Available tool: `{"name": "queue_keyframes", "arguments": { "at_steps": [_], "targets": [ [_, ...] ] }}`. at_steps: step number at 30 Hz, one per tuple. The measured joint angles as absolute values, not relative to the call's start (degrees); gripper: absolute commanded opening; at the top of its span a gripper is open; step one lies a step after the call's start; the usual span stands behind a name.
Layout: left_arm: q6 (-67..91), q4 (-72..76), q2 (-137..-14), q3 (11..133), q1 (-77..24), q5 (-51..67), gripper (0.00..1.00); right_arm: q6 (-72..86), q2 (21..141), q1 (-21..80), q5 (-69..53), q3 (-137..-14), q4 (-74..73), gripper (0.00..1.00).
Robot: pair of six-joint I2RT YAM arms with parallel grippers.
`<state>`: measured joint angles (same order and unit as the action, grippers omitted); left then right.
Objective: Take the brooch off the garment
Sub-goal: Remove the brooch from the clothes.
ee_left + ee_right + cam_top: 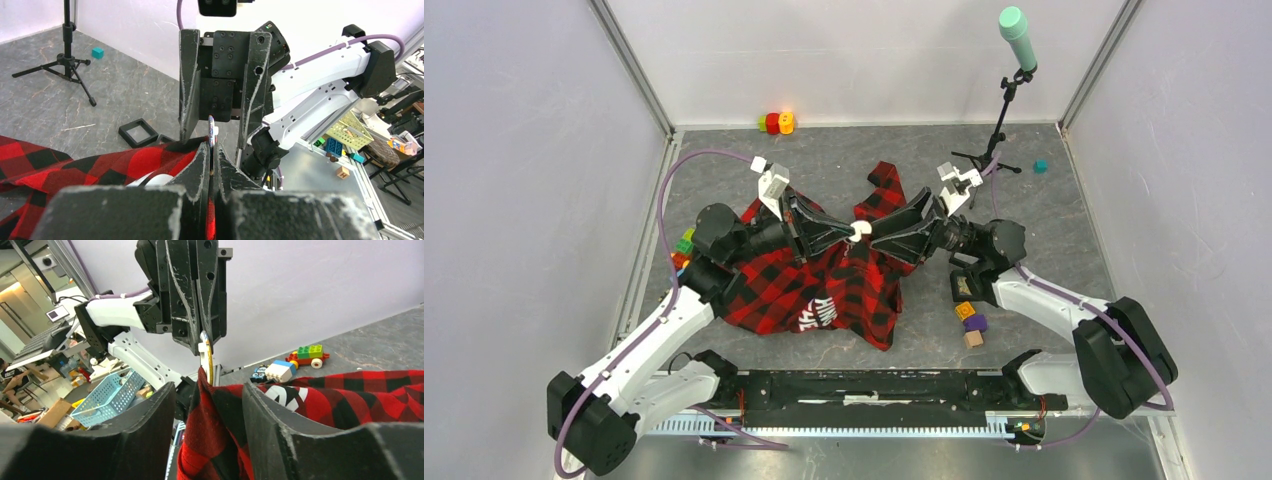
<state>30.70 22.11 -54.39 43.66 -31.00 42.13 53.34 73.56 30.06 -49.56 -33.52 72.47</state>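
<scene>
Brooch (211, 128) raised just above shirt (769, 292) top edge, clamped edge-on in fully closed left pincer (210, 152); right pincer (207, 395) half open and closing, shirt fold between fingers, nothing gripped. Risk: cloth unanchored, so pulling likely drags whole shirt up; pin may tear fabric.

Printed on the garment (769, 290): white block letters (822, 312) on the red-and-black check, toward 6 o'clock of the cloth in the overhead view. Set in two short lines, tilted and partly tucked into a fold. Legible only in part: roughly "HINK" above "HE", with the leading characters hidden, so not certain as full words. Visible too from the right wrist view, just toward 3 o'clock of the frame's middle: a scrap of white print (280, 392) on the check, curved strokes only, too cropped to read.
</scene>
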Motion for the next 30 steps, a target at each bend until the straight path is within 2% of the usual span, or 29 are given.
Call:
{"name": "queue_keyframes", "arguments": {
  "at_steps": [7, 12, 24, 30],
  "targets": [
    [32.0, 26.2, -54.4, 42.9, -31.0, 42.2, 0.02, 59.0, 74.9, 30.7, -47.0, -34.3, 76.2, 0.36],
    [32.0, 27.1, -54.4, 42.7, -31.0, 42.3, 0.02, 62.0, 76.4, 31.0, -45.3, -34.7, 76.8, 0.3],
    [31.9, 26.5, -54.4, 42.7, -31.0, 42.2, 0.02, 63.2, 76.6, 32.3, -44.2, -35.2, 75.9, 0.34],
    [31.9, 25.9, -54.4, 42.7, -31.0, 42.2, 0.02, 62.1, 76.6, 33.1, -44.2, -36.2, 74.4, 0.27]
  ]
}}
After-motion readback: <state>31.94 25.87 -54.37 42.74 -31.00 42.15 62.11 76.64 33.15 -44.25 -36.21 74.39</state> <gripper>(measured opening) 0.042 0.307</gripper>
